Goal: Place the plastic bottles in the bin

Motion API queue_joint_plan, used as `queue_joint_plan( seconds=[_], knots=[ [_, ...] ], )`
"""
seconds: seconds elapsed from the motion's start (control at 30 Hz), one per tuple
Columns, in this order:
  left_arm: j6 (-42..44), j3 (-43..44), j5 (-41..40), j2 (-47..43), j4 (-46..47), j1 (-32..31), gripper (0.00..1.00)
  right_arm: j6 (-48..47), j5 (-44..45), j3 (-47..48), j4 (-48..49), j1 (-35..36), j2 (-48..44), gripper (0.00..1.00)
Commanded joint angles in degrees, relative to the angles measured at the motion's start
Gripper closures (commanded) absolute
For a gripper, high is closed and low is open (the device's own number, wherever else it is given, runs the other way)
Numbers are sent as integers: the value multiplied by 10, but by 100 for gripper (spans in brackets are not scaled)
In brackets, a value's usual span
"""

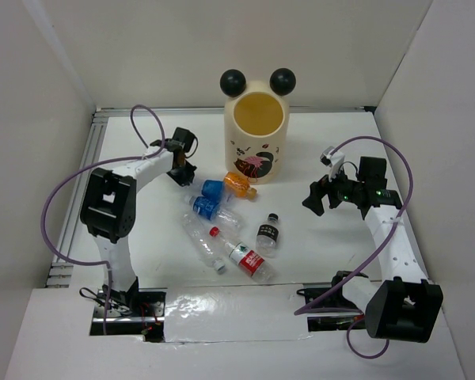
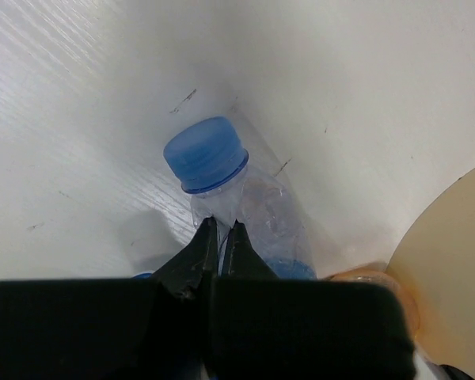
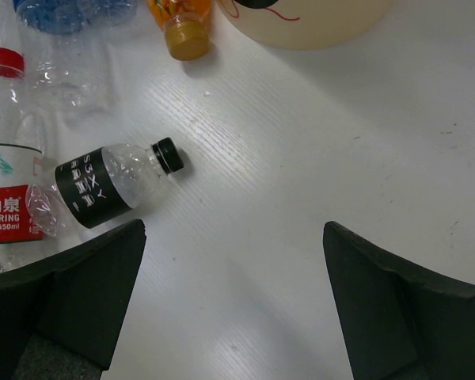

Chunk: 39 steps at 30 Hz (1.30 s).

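- Progress: no bottle shows in the visible yellow interior of the bin (image 1: 257, 138). On this evidence nothing is deposited and the whole task is outstanding.
- Six plastic bottles lie on the bench (image 1: 301, 253), clustered in front of the bin and to its left.
- The blue-capped bottle (image 2: 206, 154) lies nearest the left arm. A second blue bottle (image 1: 204, 207) is just beside it, and the orange bottle (image 1: 239, 183) lies close against the foot of the bin.
- The black-labelled bottle (image 1: 269, 234), the red-labelled bottle (image 1: 245, 257) and the unlabelled bottle (image 1: 198, 237) lie nearer the arm bases.
- Left gripper (image 2: 219, 241): clenched, its fingertips meeting at the shoulder of the blue-capped bottle, just below the cap. Whether a fold of plastic is pinched between them cannot be told, and the bottle is not lifted.
- Right gripper (image 3: 245, 301): released, jaws spread wide and grasping nothing. It hangs over bare bench with the black-labelled bottle ahead and to one side.
- Judged step: the first pick, on the blue-capped bottle; the grasp is unconfirmed.
- Materials: the bottles are thin clear plastic, several crumpled and dented, with ribbed screw caps and glossy wrap labels. They are likely light, springy and apt to roll or slip.
- The bin is a tall, smooth, cream cylinder, open at the top, with two black ball ears on the rim and a printed side.
- The bench is matt white with a faint grain and scattered scuff marks.
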Motion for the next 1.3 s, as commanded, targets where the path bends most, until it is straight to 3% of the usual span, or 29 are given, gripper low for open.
queue_joint_plan(
  seconds=[0.0, 0.3, 0.5, 0.53, 0.6, 0.63, 0.67, 0.73, 0.97, 1.13, 1.27],
  knots=[
    [47, 9, -34, -65, -3, -2, 100, -1, -13, 9, 1, -2, -14, 0],
    [206, 65, -89, -265, 14, -47, 100, -1, -7, -7, 6, -2, -20, 0],
    [409, 70, -43, -352, 185, -143, 100, -7, -13, -7, 6, -2, -9, 3],
    [429, 70, -43, -352, 212, -156, 100, -8, -18, -7, 6, -2, -9, 9],
    [486, 76, -88, -347, 303, -201, 100, -15, -25, -7, 6, -2, -2, 33],
    [503, 82, -107, -330, 334, -214, 100, -22, -30, -12, 6, -2, -2, 50],
    [522, 82, -129, -318, 367, -228, 100, -22, -30, -12, 6, -2, -2, 77],
    [574, 117, -204, -273, 457, -266, 100, -33, -30, -17, 1, -2, -2, 86],
    [796, 239, -334, -136, 715, -305, 100, -66, -12, -33, -17, -2, -24, 83],
    [952, 315, -346, -35, 792, -311, 100, -71, -6, -33, -17, -2, -30, 81],
    [983, 268, -340, -25, 827, -311, 100, -71, -6, -33, -17, -8, -35, 80]
  ],
)
